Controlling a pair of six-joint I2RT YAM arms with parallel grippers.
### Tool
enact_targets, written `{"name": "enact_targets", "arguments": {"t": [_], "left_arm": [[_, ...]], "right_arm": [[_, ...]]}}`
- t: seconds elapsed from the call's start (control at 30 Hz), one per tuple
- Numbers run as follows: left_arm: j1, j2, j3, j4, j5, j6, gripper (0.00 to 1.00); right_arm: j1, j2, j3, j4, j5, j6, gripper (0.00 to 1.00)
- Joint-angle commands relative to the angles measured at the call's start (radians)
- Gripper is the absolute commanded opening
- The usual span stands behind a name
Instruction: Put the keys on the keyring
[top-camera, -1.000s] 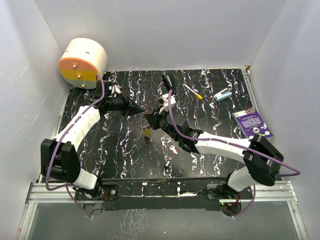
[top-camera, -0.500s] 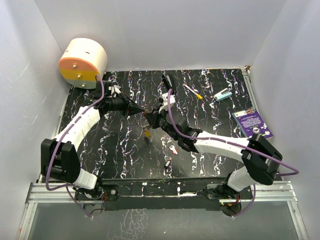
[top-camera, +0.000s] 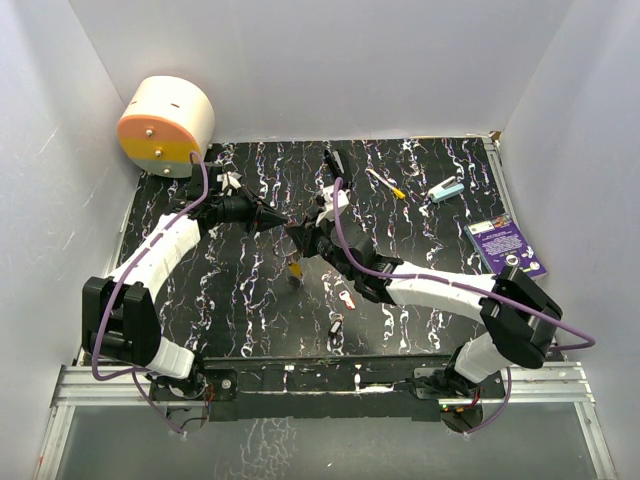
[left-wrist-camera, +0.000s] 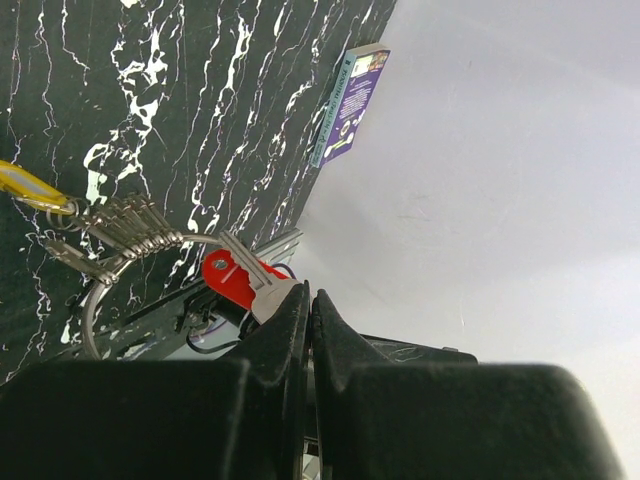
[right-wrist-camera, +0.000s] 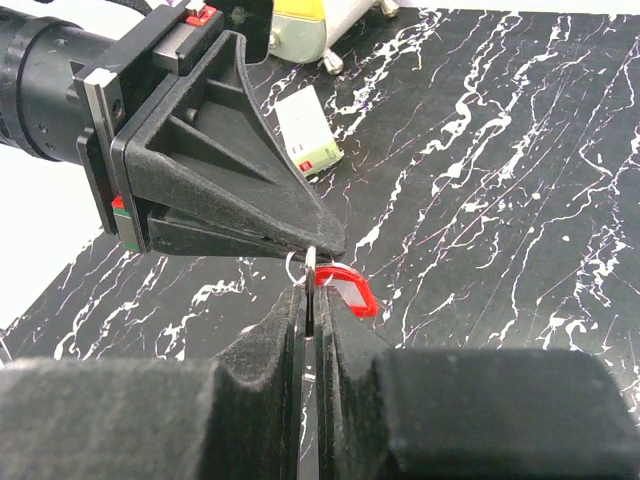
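Threading 1 red key (right-wrist-camera: 348, 292) onto the keyring (left-wrist-camera: 88, 310): my right gripper clamps the ring and my left gripper pinches the key. Next, I reckon, feed it round the wire.

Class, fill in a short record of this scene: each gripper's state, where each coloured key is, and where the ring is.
left gripper: shut, tips at the red-headed metal key
right gripper: shut, tip to tip with the left
thin silver wire keyring: at the tips, beside the red key
yellow-headed key: below the ring; hanging or lying, unclear
pink-headed key, black-headed key: loose on the black marbled table
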Motion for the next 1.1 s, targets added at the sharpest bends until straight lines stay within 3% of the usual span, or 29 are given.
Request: {"name": "enact_targets", "arguments": {"t": [0.0,1.07], "left_arm": [[-0.006,-0.043,0.001,0.008,0.06,-0.025,0.0],[-0.005,-0.037,0.008,0.027,0.074,-0.043,0.0]], "right_arm": [[0.001,0.014,0.068,0.115,-0.029,0.01,0.08],[0.0,0.086,0.052,0.132,-0.148,0.099,0.08]]}}
